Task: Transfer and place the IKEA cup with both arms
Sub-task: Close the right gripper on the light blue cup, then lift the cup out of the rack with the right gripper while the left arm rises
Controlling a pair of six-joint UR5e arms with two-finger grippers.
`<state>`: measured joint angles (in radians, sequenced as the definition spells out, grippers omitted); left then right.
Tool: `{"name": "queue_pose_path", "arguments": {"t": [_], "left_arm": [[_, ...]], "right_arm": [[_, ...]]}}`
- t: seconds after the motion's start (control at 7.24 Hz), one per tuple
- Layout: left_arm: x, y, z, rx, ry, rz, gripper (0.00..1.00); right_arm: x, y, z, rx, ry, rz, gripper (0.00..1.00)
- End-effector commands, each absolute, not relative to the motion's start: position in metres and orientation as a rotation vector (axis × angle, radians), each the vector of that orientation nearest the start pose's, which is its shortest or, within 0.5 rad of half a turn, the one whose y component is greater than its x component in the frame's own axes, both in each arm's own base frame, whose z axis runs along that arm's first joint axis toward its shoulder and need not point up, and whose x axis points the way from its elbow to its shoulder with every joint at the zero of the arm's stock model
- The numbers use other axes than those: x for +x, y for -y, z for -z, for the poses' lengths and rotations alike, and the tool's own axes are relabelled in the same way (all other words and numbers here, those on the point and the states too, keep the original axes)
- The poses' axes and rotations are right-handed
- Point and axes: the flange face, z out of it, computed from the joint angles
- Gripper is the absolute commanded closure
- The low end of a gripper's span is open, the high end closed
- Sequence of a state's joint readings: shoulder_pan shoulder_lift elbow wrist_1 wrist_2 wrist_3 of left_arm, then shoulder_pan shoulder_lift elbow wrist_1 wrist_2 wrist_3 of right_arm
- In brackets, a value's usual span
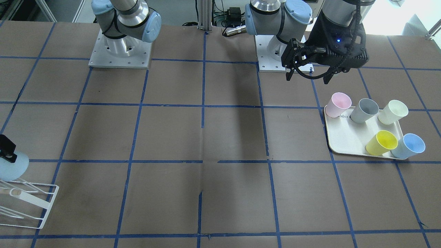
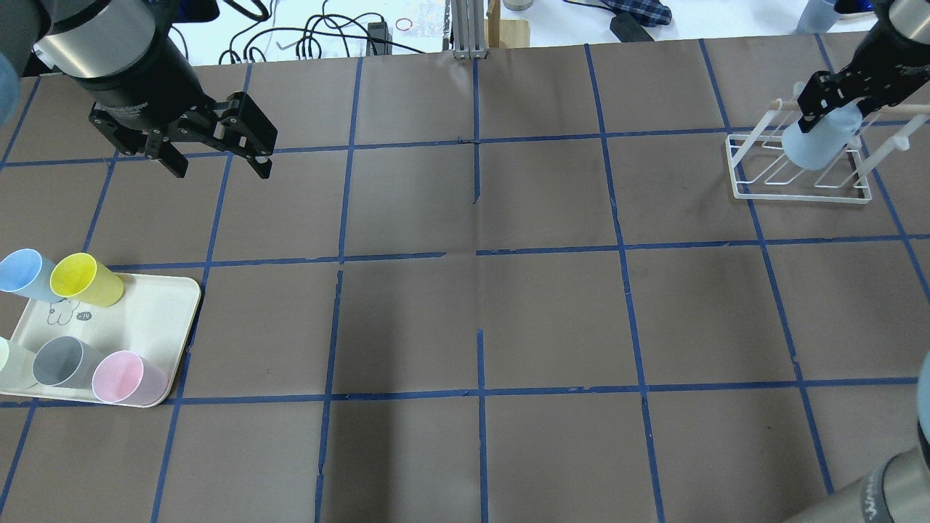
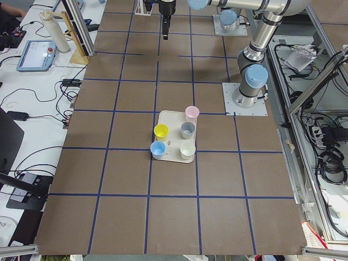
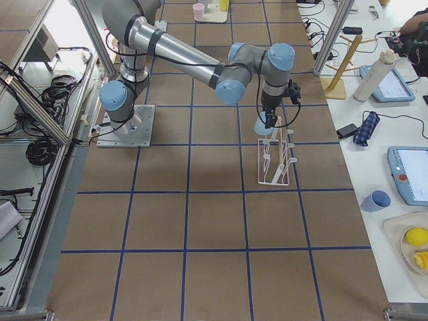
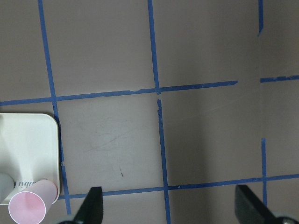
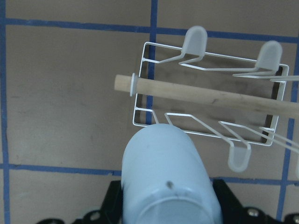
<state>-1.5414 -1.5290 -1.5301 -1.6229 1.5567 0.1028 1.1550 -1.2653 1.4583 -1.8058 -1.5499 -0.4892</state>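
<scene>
The IKEA cup (image 2: pixel 817 145) is soft light blue and is held in my right gripper (image 2: pixel 828 109), which is shut on it. The cup hangs over the white wire rack (image 2: pixel 799 181) at the far right of the table. In the right wrist view the cup (image 6: pixel 168 177) shows its closed base, its mouth pointing towards the rack (image 6: pixel 149 84). I cannot tell whether it touches the rack. My left gripper (image 2: pixel 221 165) is open and empty, raised above the table beyond the tray (image 2: pixel 145 312).
The cream tray holds a pink cup (image 2: pixel 123 378), a grey cup (image 2: pixel 62 361), a yellow cup (image 2: pixel 83 280), a blue cup (image 2: pixel 22 272) and a cream cup (image 2: pixel 7 359). A wooden dowel (image 6: pixel 210 95) runs along the rack.
</scene>
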Motion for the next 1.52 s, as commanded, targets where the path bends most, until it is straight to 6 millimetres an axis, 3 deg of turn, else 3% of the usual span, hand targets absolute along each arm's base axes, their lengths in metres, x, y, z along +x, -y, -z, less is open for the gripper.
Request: {"name": "queue_pose_path", "arguments": {"t": [0.0,0.28,0.41,0.83,0.97,1.24,1.38], "left_arm": [[-0.119,0.480,-0.524,0.114,-3.152,0.052,0.00],[-0.108,0.481,-0.525,0.068,-3.194,0.054,0.00],[-0.095,0.484,-0.522,-0.011,-3.310,0.040,0.00],[-0.023,0.480,-0.498,-0.088,-3.629,-0.108,0.00],[-0.015,0.478,-0.480,-0.106,-3.745,-0.128,0.00],[-0.035,0.473,-0.428,-0.216,-3.934,-0.238,0.00],[-0.055,0.478,-0.407,-0.378,-4.122,-0.230,0.00]], "right_arm": [[-0.105,0.579,-0.453,-0.125,-3.123,0.047,0.51],[-0.084,0.571,-0.450,-0.118,-2.929,0.011,0.50],[-0.075,0.566,-0.447,-0.096,-2.834,-0.041,0.50],[-0.044,0.558,-0.440,0.008,-2.491,-0.112,0.51],[-0.034,0.555,-0.439,0.001,-2.373,-0.104,0.51],[-0.014,0.550,-0.443,0.011,-2.124,-0.058,0.51],[-0.007,0.549,-0.446,0.027,-2.047,-0.031,0.51]]}}
